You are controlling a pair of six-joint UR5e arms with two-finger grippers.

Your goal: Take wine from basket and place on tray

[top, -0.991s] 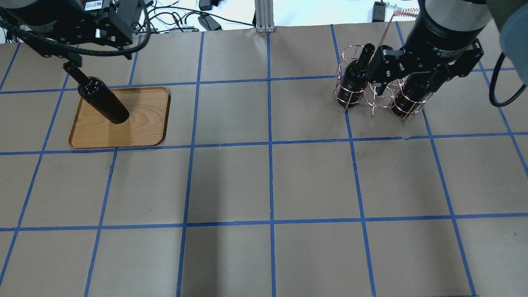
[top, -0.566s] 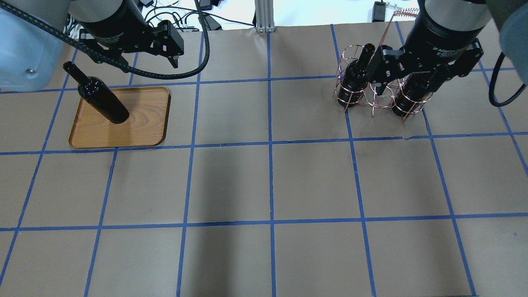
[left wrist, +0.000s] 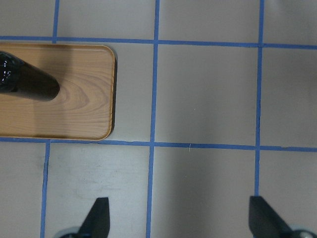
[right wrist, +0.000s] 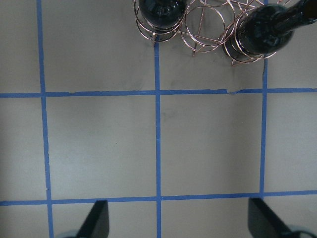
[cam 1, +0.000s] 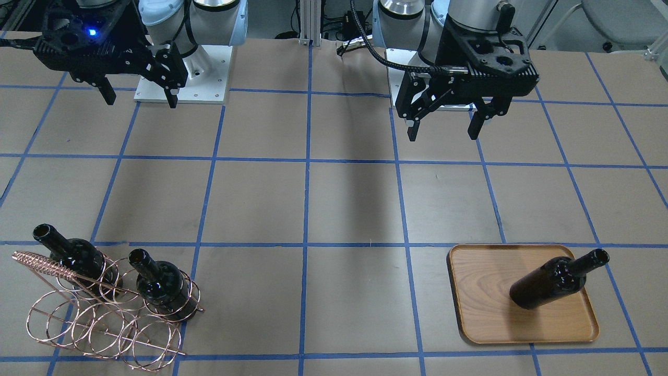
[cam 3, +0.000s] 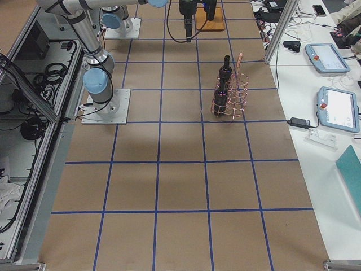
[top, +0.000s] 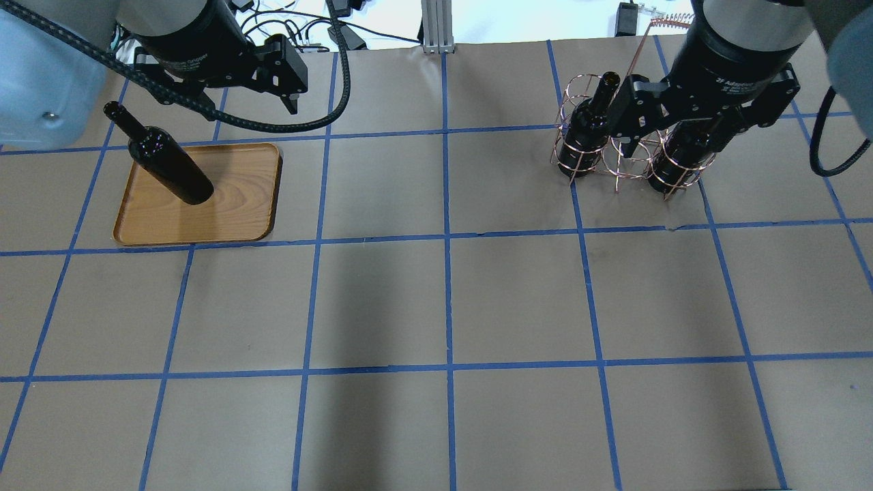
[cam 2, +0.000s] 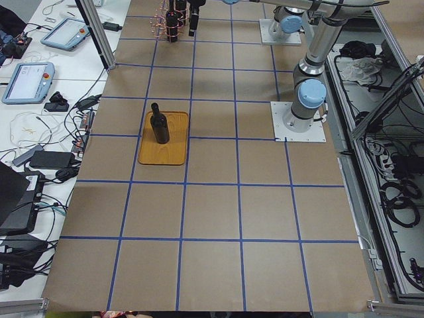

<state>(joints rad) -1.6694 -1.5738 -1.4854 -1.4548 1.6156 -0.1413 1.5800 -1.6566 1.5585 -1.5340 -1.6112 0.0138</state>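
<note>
One wine bottle [top: 167,164] stands upright on the wooden tray [top: 239,204], also in the front view [cam 1: 553,279] and the left wrist view [left wrist: 27,82]. My left gripper [cam 1: 443,133] is open and empty, raised above the table beside the tray [left wrist: 79,114], apart from the bottle. The copper wire basket [cam 1: 104,324] holds two more wine bottles [cam 1: 73,253] [cam 1: 162,282]. My right gripper [cam 1: 140,99] is open and empty, high above the table on the robot's side of the basket [right wrist: 203,29]. In the overhead view it overlaps one bottle [top: 682,157].
Brown paper with a blue tape grid covers the table [top: 443,300]. Cables and an aluminium post [top: 436,27] lie beyond the far edge. Tablets and cables sit on side benches [cam 2: 40,73]. The robot bases [cam 1: 182,73] stand at the near edge.
My left gripper has swung to the right, away from the bottle's neck, and the bottle stays standing on the tray. The right arm, basket and its bottles have not moved.
</note>
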